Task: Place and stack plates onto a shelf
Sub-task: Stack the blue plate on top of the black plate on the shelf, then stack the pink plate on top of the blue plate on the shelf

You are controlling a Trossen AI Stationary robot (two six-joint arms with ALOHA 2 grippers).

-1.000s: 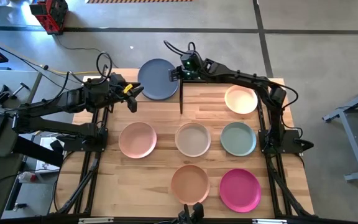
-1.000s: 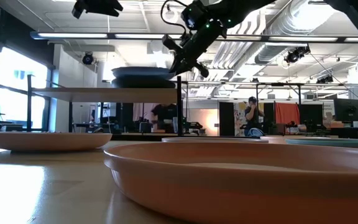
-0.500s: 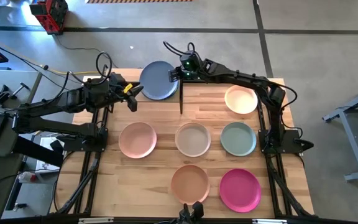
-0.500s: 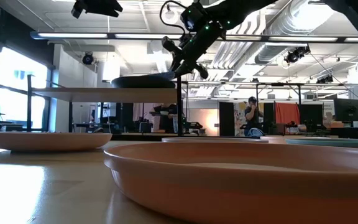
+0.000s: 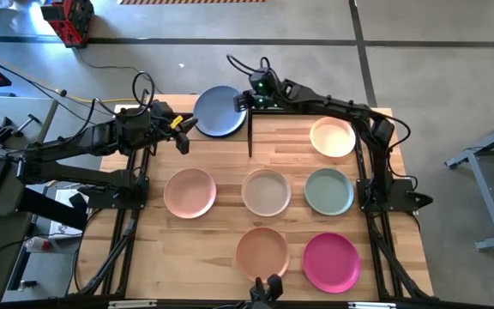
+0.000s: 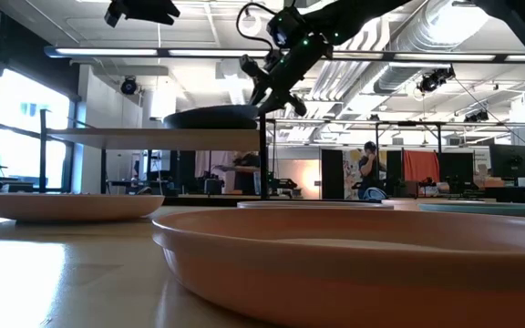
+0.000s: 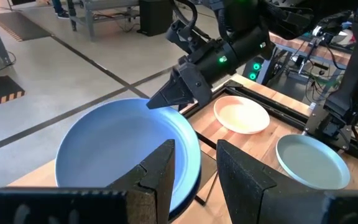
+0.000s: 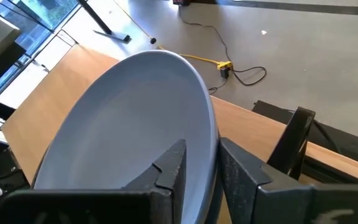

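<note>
The blue plate (image 5: 218, 112) lies on the shelf (image 6: 144, 137) at the table's far left, nested on a dark grey plate (image 6: 210, 117) that shows only in the low view. My right gripper (image 8: 197, 152) is open at the blue plate's right rim (image 7: 178, 118). One finger stands above the rim and one below it, and I cannot tell whether either touches. My left gripper (image 5: 184, 130) hangs open and empty above the shelf's left part, pointing toward the plate (image 7: 123, 149).
Several more plates lie on the tabletop: cream (image 5: 332, 137) at the far right, pink (image 5: 189, 191), beige (image 5: 267, 190) and sage green (image 5: 328, 190) across the middle, peach-orange (image 5: 262, 252) and magenta (image 5: 331, 262) near the front. A black shelf post (image 5: 250, 137) stands beside the plate.
The blue plate, held a little above the dark grey plate a second ago, has sunk onto it and now lies nested on the shelf. My right gripper has opened and let go of the plate's rim, staying where it was.
</note>
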